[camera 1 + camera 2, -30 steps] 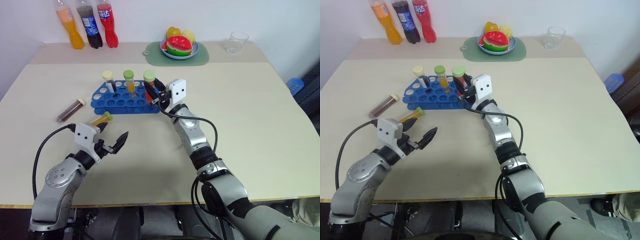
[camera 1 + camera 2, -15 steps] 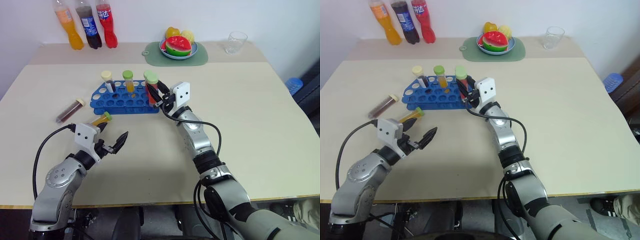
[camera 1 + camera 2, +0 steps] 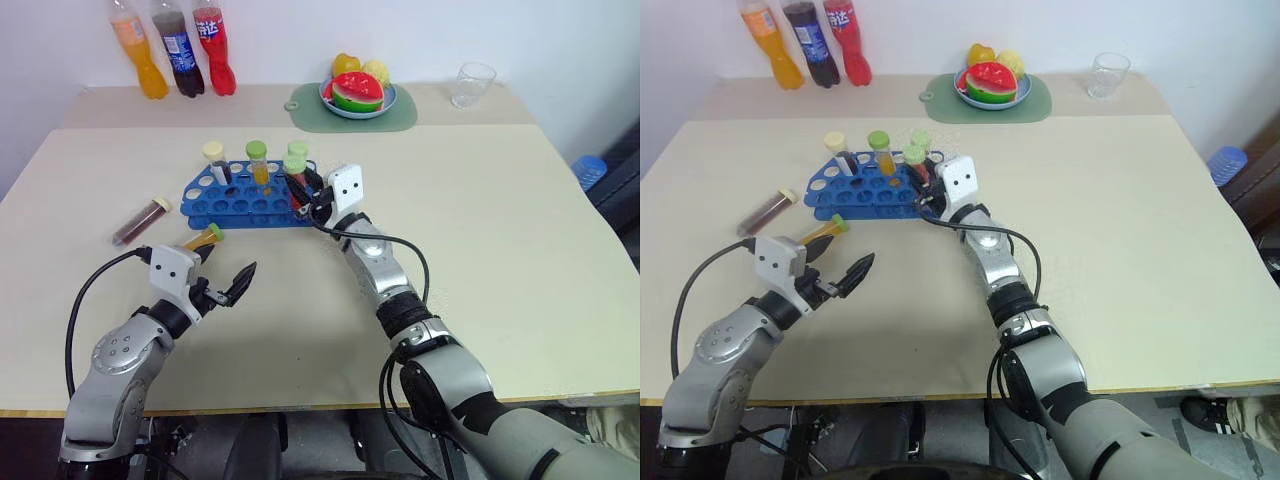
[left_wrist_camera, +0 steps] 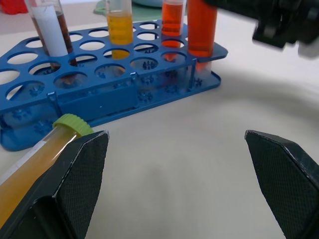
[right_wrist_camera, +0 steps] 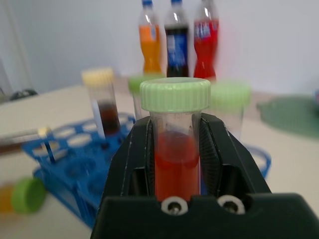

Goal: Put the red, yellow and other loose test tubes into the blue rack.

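Blue plastic formed the rack (image 3: 250, 197), which sat on the pale worktop (image 3: 500, 240) with three capped tubes standing in its back row: a cream-capped dark one (image 3: 216, 160), a green-capped yellow one (image 3: 258, 160) and a green-capped red-orange one (image 3: 299, 152). The right hand (image 3: 302, 193) was clamped on a fourth tube, a red tube (image 5: 175, 149) with a pale green cap, held upright at the rack's right end; in the left wrist view its lower end stood in a hole at that end.

Two tubes lay loose on the worktop to the left of the rack. The maroon tube (image 3: 141, 221) with a cream cap lay slanted, apart from the rack. The yellow tube (image 3: 204, 239) with a green cap lay just in front of the rack's front left corner, beside one finger of the left hand (image 3: 222, 280). That hand hung low over the worktop with its fingers spread wide and nothing between them.

Along the back stood three soda bottles (image 3: 180, 50), a green mat (image 3: 352, 112) bearing a plate of fruit (image 3: 359, 88), and a clear glass (image 3: 473, 85).
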Available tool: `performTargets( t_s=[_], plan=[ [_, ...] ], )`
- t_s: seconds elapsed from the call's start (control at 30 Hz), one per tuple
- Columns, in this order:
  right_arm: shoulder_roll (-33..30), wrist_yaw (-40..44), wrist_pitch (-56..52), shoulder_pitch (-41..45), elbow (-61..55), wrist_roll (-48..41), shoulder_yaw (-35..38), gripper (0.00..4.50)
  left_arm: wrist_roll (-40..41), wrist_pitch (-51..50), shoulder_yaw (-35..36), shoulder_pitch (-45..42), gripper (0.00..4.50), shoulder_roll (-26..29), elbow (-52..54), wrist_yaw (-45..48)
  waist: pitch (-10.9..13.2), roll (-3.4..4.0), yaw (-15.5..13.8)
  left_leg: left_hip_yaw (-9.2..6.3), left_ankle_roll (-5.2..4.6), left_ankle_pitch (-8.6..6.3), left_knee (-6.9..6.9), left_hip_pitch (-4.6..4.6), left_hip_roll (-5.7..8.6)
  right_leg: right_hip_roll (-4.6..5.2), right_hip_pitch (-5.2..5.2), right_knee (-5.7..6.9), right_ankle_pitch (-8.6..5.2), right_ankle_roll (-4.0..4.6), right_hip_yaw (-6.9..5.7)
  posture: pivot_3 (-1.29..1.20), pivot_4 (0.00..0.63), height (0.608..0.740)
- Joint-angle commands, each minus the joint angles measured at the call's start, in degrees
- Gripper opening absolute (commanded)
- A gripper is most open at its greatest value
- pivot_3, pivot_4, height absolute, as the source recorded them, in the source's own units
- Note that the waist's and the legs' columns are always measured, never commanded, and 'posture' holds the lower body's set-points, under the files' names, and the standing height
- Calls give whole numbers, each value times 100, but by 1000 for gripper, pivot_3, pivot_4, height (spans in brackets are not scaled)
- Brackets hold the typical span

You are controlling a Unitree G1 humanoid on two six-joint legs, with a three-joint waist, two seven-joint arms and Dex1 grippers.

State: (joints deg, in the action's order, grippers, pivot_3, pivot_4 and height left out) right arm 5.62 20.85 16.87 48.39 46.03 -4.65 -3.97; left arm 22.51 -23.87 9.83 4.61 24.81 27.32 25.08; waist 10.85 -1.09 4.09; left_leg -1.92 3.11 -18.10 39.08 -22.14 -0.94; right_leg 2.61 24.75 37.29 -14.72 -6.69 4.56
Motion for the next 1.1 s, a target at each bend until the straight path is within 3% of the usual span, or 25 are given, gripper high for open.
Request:
performTargets(
  t_s=[0.03, 0.1, 0.33, 0.47, 0.57, 0.77, 0.93, 1.1],
  plan=[
    [72, 27, 179, 171, 26, 47, 3, 761, 24, 15, 37, 30, 4500, 33, 307, -13, 0, 0, 7, 0, 0, 0, 0, 0, 0, 0, 0, 0, 0, 0, 0, 0, 150, 734],
    [69, 158, 146, 106, -29, -35, 14, 761, 24, -5, 59, 55, 4500, 30, 319, -28, 0, 0, 3, 0, 0, 0, 0, 0, 0, 0, 0, 0, 0, 0, 0, 0, 150, 734],
    [46, 310, 86, -96, -678, -182, 64, 4201, 134, -361, 254, -187, 4500, 122, 300, -198, 1, 2, -1, -1, 0, 0, -1, 0, 0, 0, 1, 0, 0, 0, 0, 0, 150, 734],
    [-134, 339, -154, -199, -1297, -252, 114, 4201, 150, -1310, 517, -799, 4500, 677, 168, -402, 1, 1, -9, -6, 0, 0, 0, -1, 0, -2, 0, 3, 0, 0, -3, 0, 150, 734],
    [-436, 388, -479, -283, -1860, -348, 233, 4201, 100, -2528, 415, -1795, 4500, 1652, -302, -261, 1, 0, -22, -17, 3, 2, 2, -6, 2, -2, -1, 3, 0, 0, -11, 0, 150, 734],
    [-1228, 1241, -1359, -553, -2925, -666, 113, 4201, 51, -3663, -1018, -3488, 4500, 3398, -1708, 1364, 6, 8, 9, -12, 3, 2, -11, -7, 5, -4, 0, -9, -1, 0, -14, 0, 150, 734],
    [-2428, 2891, -2645, -1319, -4578, -1295, -370, 4201, -452, -3896, -2758, -5082, 4500, 3600, -3113, 2765, 12, 17, -45, -10, 3, 2, -13, -14, 3, -10, 6, -12, -3, 0, -19, 0, 150, 734],
    [-3108, 3310, -3540, -1890, -5730, -1693, -469, 4201, -1202, -3405, -3845, -5825, 4500, 3217, -4287, 3530, 12, 18, -14, -9, 1, 2, -1, -18, 5, -9, 5, -11, -3, 0, -20, 0, 150, 734]
  ],
)
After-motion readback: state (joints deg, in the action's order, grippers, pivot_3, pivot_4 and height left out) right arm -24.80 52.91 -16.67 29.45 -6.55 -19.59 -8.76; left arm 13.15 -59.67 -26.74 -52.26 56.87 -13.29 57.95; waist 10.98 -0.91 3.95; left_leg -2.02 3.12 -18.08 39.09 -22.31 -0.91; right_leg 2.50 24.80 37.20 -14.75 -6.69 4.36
